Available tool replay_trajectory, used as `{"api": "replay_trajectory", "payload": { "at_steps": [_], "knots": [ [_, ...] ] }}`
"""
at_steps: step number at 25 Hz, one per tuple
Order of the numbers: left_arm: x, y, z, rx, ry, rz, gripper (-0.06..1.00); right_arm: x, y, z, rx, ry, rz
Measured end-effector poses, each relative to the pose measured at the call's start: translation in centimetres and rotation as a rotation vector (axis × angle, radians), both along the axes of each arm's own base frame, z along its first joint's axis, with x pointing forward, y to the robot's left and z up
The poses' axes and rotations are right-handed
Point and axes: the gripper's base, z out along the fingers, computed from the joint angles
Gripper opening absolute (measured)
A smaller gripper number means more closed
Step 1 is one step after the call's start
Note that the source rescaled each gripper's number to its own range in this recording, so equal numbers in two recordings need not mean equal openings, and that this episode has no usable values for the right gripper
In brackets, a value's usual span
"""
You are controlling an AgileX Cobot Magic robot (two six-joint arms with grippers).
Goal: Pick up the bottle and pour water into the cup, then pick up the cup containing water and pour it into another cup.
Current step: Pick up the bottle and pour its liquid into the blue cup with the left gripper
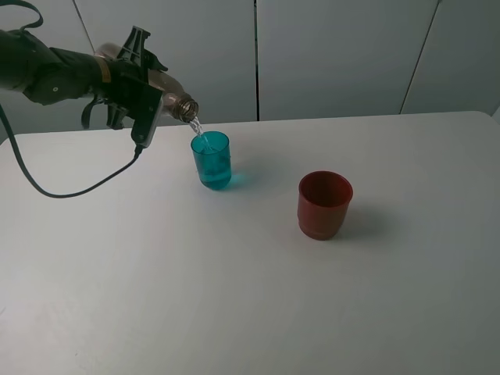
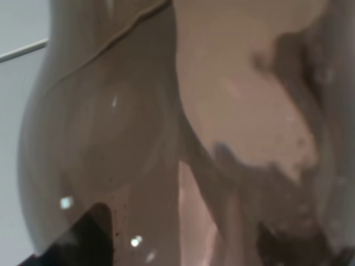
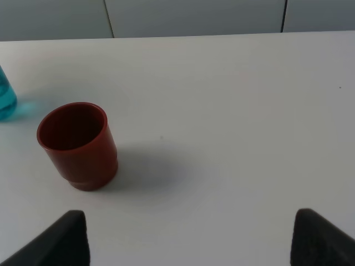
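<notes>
Presently the left gripper (image 1: 142, 100) is clamped around the bottle (image 1: 181, 107), which it holds tilted well over, neck lowest, above the table (image 1: 234, 305). The bottle mouth sits just above the rim of the cup (image 1: 212, 160), on its left side in the high view. A thin stream of water (image 1: 198, 127) runs from the mouth into the cup. The cup stands upright, towards the back of the table and left of centre. The left wrist view is filled by the tinted bottle wall (image 2: 111, 138) at close range. Another cup (image 1: 324, 205) stands upright to the right, well apart from the teal one. The right gripper (image 3: 188, 238) hangs spread wide and grasping nothing, near the red cup (image 3: 77, 145)
</notes>
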Motion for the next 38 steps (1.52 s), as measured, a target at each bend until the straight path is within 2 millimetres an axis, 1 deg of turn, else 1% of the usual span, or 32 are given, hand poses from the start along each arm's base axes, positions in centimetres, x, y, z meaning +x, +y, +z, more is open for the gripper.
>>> {"api": "replay_trajectory", "payload": {
  "at_steps": [4,24,34,38],
  "knots": [
    [0.02,-0.02,0.06,-0.01,-0.004,0.004,0.06,0.0,0.0,0.0,0.0,0.0,0.0],
    [0.06,-0.11,0.19,0.057,-0.046,-0.044,0.06,0.0,0.0,0.0,0.0,0.0,0.0],
    [0.13,-0.37,0.56,0.037,-0.087,-0.067,0.06,0.0,0.0,0.0,0.0,0.0,0.0],
    [0.13,-0.37,0.56,0.07,-0.1,-0.084,0.06,0.0,0.0,0.0,0.0,0.0,0.0]
  ]
}}
